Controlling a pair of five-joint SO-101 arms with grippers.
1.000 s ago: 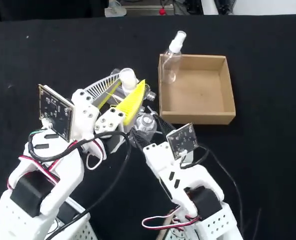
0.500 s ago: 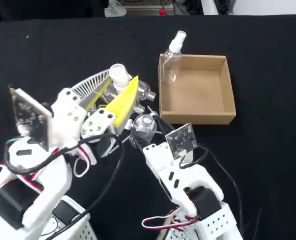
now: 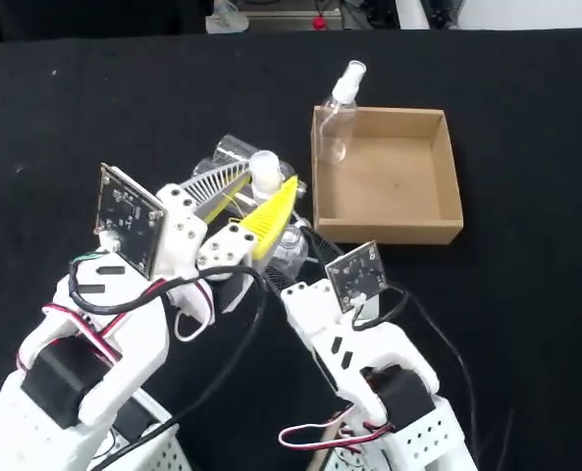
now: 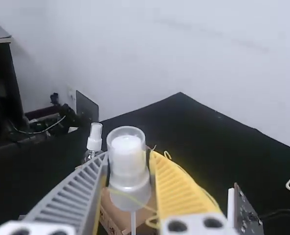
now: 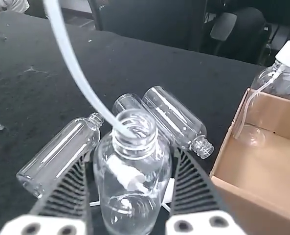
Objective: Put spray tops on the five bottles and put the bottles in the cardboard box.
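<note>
1. From above, the left hand, closed on a spray top, covers part of the upright bottle that the right hand grips.
2. Loose bottles lie partly hidden behind that left hand.
3. The dip tube and the capped bottle at the cardboard box are cut by the right wrist view's edge.

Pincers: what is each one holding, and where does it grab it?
The left pincer grips the spray top by its cap; the right pincer grips an upright clear bottle around its body.
</note>
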